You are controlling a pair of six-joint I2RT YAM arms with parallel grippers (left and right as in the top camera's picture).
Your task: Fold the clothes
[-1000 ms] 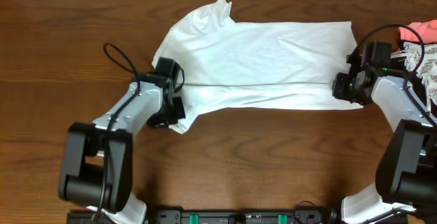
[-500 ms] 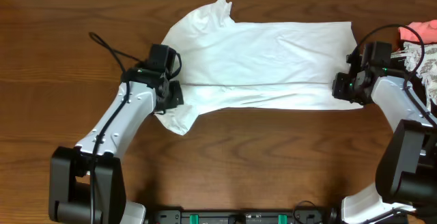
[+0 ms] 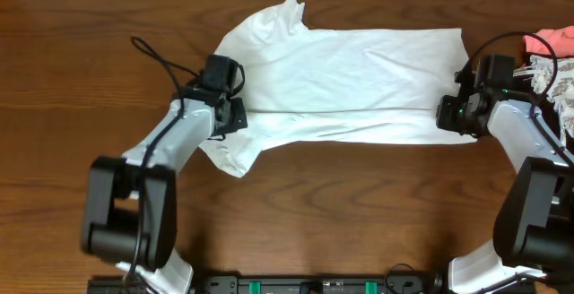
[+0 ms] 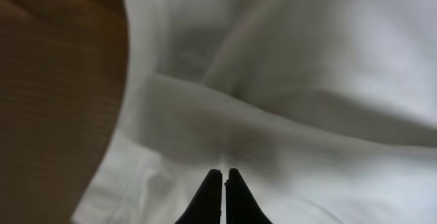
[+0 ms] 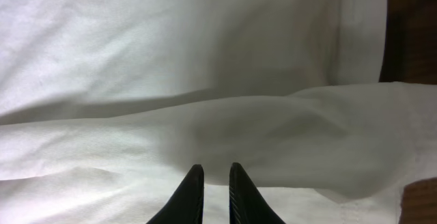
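The clothes, a plain white T-shirt (image 3: 350, 79), lie folded lengthwise across the middle of the table, with one sleeve flap (image 3: 229, 155) sticking out at the front left. My left gripper (image 3: 235, 115) sits at the shirt's left side on the fold line. In the left wrist view its fingertips (image 4: 222, 173) are shut just over the white cloth (image 4: 307, 60), and I see nothing between them. My right gripper (image 3: 446, 115) is at the shirt's right end. Its jaws (image 5: 216, 166) stand a narrow gap apart over a fold of the cloth (image 5: 171, 46).
A heap of pink and patterned cloth (image 3: 552, 56) lies at the right edge, just behind the right arm. Bare brown wooden table (image 3: 90, 61) surrounds the shirt. A black cable (image 3: 152, 56) loops out from the left arm.
My left gripper has moved from the front sleeve flap back to the shirt's fold line, and is now shut. The right arm has held its place while its jaws narrowed.
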